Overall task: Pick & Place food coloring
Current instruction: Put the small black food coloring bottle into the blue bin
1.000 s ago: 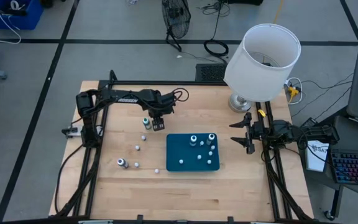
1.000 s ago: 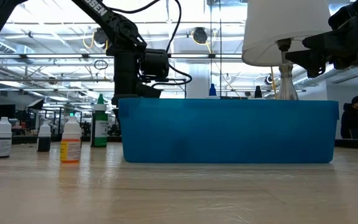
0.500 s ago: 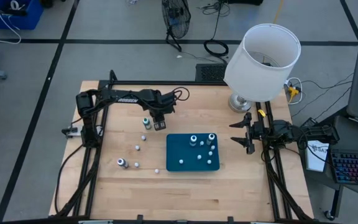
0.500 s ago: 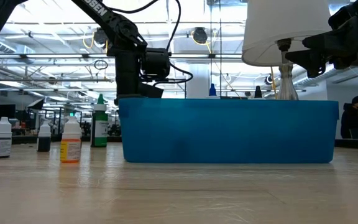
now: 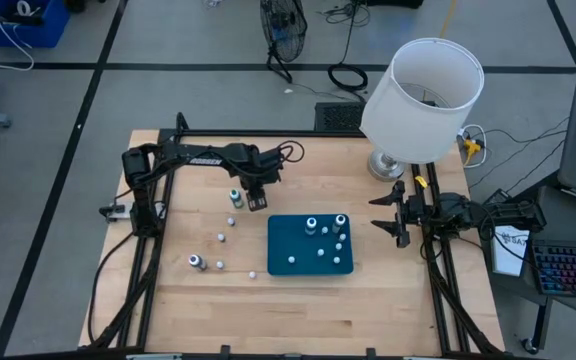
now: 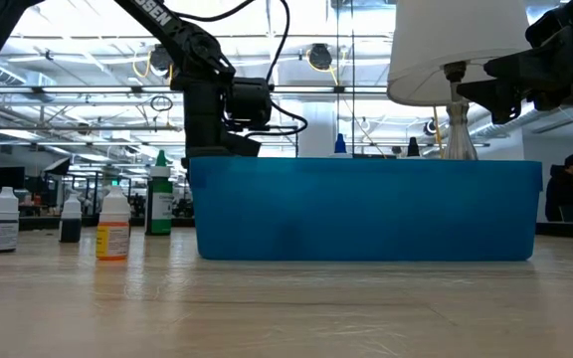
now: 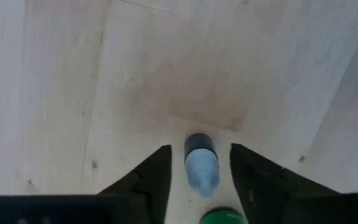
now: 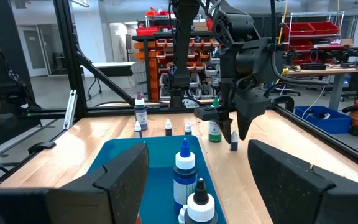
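We note the food coloring in two lots: several bottles stand inside the teal tray, and the rest stand loose on the wooden table out past the tray's left side. The nearest loose ones to the tray's back left corner are a green-capped bottle and a small blue bottle just beside it. The left gripper hangs over that corner, pointing down, its fingers parted on either side of the blue bottle with a gap visible on both sides, so it grips nothing yet. The right gripper waits off the tray's right side, near the lamp, spread wide and empty. Our worry: the green-capped bottle stands so close that a closing or descending finger could knock it over, or an off-centre pinch could tip the narrow blue bottle.
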You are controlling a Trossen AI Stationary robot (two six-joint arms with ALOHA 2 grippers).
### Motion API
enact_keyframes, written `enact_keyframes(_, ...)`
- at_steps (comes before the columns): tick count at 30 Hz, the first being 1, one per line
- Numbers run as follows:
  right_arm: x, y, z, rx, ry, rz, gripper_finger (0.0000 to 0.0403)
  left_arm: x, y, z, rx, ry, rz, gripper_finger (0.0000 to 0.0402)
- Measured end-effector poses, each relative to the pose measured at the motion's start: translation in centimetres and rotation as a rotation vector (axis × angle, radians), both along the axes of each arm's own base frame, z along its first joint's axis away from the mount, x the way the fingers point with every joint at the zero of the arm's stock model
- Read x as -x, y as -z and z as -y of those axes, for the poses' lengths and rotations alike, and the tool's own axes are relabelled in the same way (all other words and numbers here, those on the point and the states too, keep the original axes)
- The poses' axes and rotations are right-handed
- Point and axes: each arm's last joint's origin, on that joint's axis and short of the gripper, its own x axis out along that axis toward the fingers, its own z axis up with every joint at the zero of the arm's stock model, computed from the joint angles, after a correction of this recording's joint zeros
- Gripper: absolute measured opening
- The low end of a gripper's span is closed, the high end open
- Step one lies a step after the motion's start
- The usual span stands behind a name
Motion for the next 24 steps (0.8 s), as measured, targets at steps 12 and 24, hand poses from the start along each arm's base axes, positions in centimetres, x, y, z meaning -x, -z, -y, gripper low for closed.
enact_keyframes(12,0.0,0.0,0.0,0.0,0.0,0.0,0.0263,0.51,0.69,0.16,0.006,0.001,-0.026,0.0222)
enact_keyframes(24,0.0,0.0,0.0,0.0,0.0,0.0,0.0263,0.28,0.83,0.06,-0.011,0.029,0.002,0.0185)
